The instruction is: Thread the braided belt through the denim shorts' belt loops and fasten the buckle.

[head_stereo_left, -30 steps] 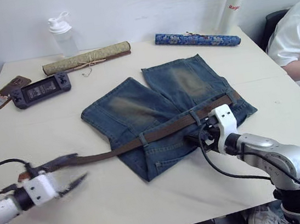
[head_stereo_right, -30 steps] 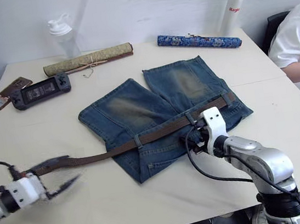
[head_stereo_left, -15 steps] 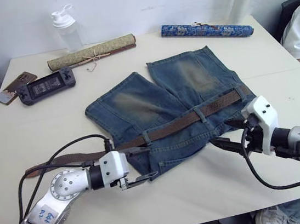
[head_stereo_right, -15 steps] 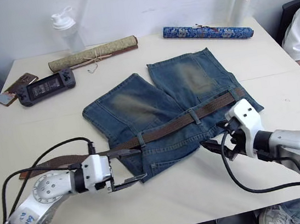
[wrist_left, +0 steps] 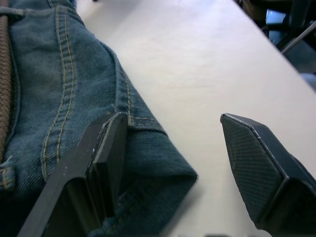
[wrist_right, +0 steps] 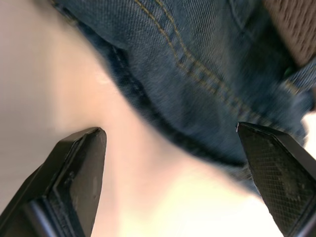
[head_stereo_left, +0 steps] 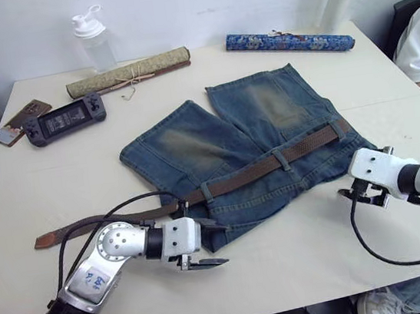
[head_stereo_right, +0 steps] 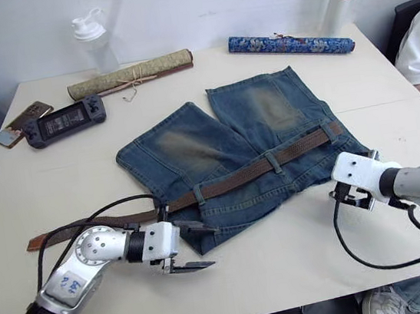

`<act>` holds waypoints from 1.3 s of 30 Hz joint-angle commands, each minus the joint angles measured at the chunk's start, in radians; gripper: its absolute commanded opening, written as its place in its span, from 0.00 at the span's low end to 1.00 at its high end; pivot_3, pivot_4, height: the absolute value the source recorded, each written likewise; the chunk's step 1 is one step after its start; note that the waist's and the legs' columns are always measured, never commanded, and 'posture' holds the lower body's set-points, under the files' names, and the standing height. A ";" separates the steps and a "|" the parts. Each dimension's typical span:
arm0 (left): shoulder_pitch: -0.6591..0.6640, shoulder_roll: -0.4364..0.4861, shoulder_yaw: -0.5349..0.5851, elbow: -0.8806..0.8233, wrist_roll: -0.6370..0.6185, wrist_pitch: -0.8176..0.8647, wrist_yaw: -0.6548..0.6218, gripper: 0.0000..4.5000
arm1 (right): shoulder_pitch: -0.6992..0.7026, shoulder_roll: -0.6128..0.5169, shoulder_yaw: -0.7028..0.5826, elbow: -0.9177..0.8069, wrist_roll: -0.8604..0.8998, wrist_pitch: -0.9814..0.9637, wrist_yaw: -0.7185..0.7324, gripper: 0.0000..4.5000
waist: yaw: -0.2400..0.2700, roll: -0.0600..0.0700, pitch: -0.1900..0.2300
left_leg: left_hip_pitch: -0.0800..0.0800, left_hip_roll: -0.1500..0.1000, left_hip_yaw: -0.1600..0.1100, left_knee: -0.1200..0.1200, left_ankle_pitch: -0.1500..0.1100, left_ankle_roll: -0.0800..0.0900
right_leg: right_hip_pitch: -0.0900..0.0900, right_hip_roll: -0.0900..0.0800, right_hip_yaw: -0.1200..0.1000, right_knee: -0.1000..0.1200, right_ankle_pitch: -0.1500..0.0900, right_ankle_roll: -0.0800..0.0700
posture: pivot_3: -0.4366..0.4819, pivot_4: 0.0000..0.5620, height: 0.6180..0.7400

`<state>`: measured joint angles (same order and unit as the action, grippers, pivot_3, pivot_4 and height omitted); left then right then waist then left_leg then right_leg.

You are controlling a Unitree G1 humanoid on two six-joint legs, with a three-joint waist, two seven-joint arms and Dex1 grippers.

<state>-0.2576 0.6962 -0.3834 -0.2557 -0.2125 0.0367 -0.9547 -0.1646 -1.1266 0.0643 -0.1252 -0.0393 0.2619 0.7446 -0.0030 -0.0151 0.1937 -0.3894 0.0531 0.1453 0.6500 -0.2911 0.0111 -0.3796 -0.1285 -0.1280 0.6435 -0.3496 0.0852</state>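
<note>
**Both pincers open at the waistband ends of the shorts**

The tabletop (head_stereo_left: 301, 261) is pale and wide. The denim shorts (head_stereo_left: 231, 142) lie flat near its middle, legs pointing to the far edge and waistband toward me, which keeps the belt loops (head_stereo_left: 281, 160) within my reach. The braided belt (head_stereo_left: 262, 170) runs along that waistband under at least two loops. Its tan tip (head_stereo_left: 47, 240) trails onto bare tabletop toward the left edge, so I judge the threading well along. The other end rests at the right end of the waistband; I cannot make out the buckle there.

My left pincer (head_stereo_left: 206, 243) is partly open at the near left corner of the waistband, one finger (wrist_left: 106, 148) resting against the denim fold, the other over bare tabletop. I judge it placed to grip that corner. My right pincer (wrist_right: 173, 173) is spread, holding nothing, just beside the right end of the waistband.

A game console (head_stereo_left: 62, 120) lies near the far left corner.
</note>
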 commanded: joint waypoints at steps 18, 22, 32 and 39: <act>-0.033 -0.060 0.014 -0.038 0.150 0.074 0.029 0.00 | -0.084 0.195 0.104 0.177 -0.236 0.012 -0.046 0.01 | -0.001 -0.016 -0.010 | 0.002 0.001 -0.001 0.003 -0.001 0.001 | 0.004 -0.002 0.008 0.000 0.001 0.001 | 0.48 0.27 0.82; -0.030 -0.015 0.046 -0.007 0.175 0.023 0.020 0.00 | -0.060 0.236 0.075 0.061 -0.178 0.085 -0.005 0.01 | -0.001 -0.016 -0.010 | 0.002 0.001 -0.001 0.003 -0.001 0.001 | 0.004 -0.002 0.008 0.000 0.001 0.000 | 0.48 0.27 0.82; -0.016 0.147 0.244 0.438 0.225 -0.378 0.085 0.00 | 0.057 0.401 0.166 -0.562 -0.077 0.627 0.005 0.01 | -0.017 -0.009 -0.010 | 0.003 0.009 -0.004 -0.002 -0.003 -0.002 | 0.001 0.004 0.005 0.004 -0.003 -0.008 | 0.48 0.27 0.82; -0.064 0.104 0.234 0.591 0.267 -0.540 0.125 0.00 | 0.035 0.442 0.286 -0.423 -0.244 0.586 -0.187 0.01 | -0.026 -0.011 -0.012 | 0.003 0.009 -0.004 -0.001 -0.005 -0.003 | 0.001 0.004 0.004 0.005 -0.003 -0.008 | 0.48 0.27 0.82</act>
<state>-0.3134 0.8193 -0.1378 0.2733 0.0064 -0.5017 -0.8490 -0.1411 -0.6853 0.3177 -0.6533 -0.2440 0.8810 0.6048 -0.0292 -0.0261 0.1817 -0.3854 0.0616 0.1416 0.6494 -0.2956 0.0085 -0.3779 -0.1244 -0.1236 0.6487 -0.3530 0.0771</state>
